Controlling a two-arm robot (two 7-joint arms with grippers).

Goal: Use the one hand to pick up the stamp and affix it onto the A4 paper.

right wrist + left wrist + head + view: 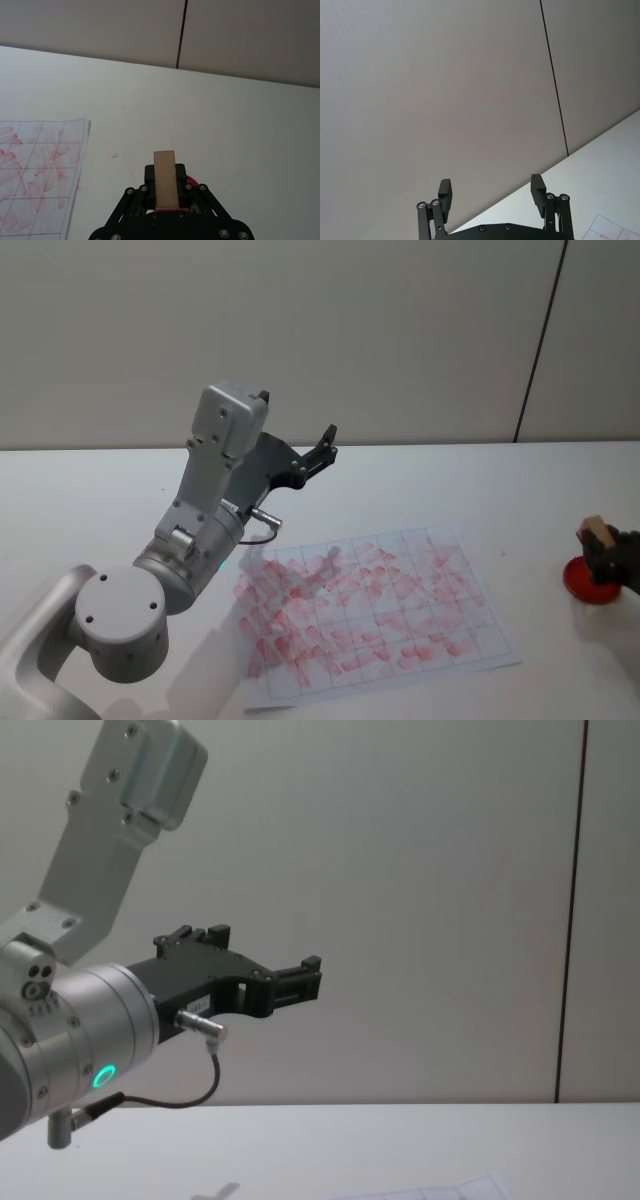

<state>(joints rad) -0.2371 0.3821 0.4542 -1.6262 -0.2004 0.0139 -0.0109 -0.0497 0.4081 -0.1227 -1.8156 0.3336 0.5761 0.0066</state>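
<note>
Tan wood marks the stamp [165, 179], which is clamped upright between the jaws of the right gripper [165, 186] at the table's right edge, directly over a round red ink pad [590, 582]. The A4 paper [375, 612], a gridded sheet covered with red stamp marks, is laid flat on the white table [520, 490] to the left of the stamp, well apart from it. The left gripper [492, 194] is held raised above the table's far left, its fingers spread with nothing between them.
</note>
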